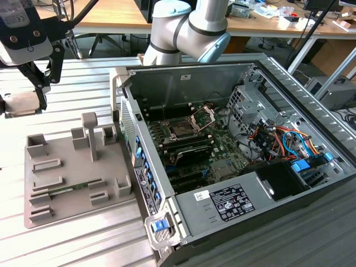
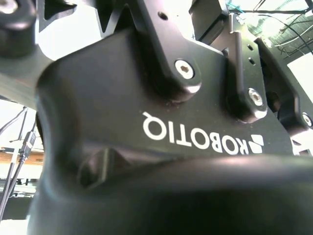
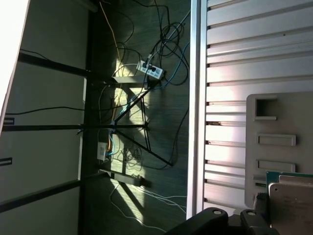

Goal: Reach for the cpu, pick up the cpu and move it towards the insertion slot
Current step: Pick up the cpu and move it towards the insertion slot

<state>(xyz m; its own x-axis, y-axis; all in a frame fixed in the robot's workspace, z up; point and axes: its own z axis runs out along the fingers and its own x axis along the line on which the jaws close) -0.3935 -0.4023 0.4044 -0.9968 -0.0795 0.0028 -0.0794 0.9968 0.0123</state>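
My gripper [image 1: 23,107] is closed on the cpu [image 1: 20,102], pinching its edges. It hangs off the exterior view's left of the grey tray [image 1: 72,183], well apart from the insertion slot [image 1: 181,131] in the open computer case [image 1: 222,78]. The chip looks light, stiff and fragile, best held by its rim. The worktop [image 1: 83,245] is ribbed metal, with cluttered desks [image 1: 111,16] behind.

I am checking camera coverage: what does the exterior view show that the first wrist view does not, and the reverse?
The exterior view adds the open computer case, its insertion slot and the arm. The first wrist view adds the floor cables and a power strip. Both share the grey tray, the ribbed table and the cpu, with the gripper, jaws part open, holding it.
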